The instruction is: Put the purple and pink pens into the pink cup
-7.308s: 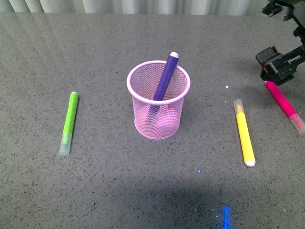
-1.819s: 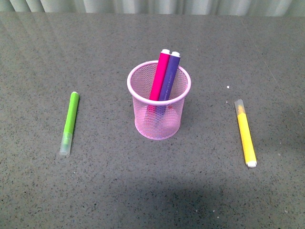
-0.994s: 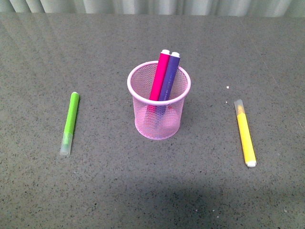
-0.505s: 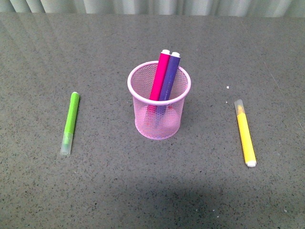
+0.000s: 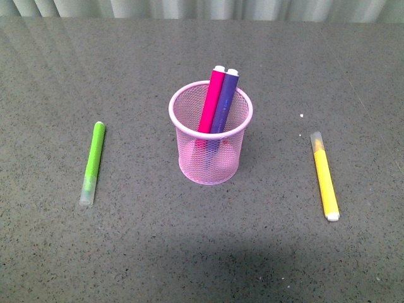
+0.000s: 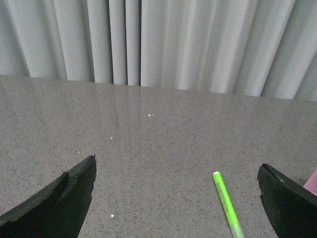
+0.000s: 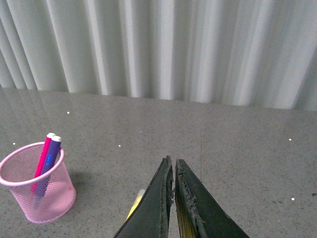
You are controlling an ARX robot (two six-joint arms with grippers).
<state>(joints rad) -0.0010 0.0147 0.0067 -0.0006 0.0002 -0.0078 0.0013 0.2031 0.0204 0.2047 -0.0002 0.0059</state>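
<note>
Quick count: four thick marker pens total. One magenta-pink marker (image 5: 211,101), one dark purple marker (image 5: 224,102), one lime-green marker (image 5: 92,161), one yellow marker (image 5: 325,184). One round pink wire-mesh cup (image 5: 210,155). One grey speckled table (image 5: 202,252).

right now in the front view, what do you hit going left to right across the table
green marker → pink cup, with the pink pen then the purple pen standing in it → yellow marker
</note>
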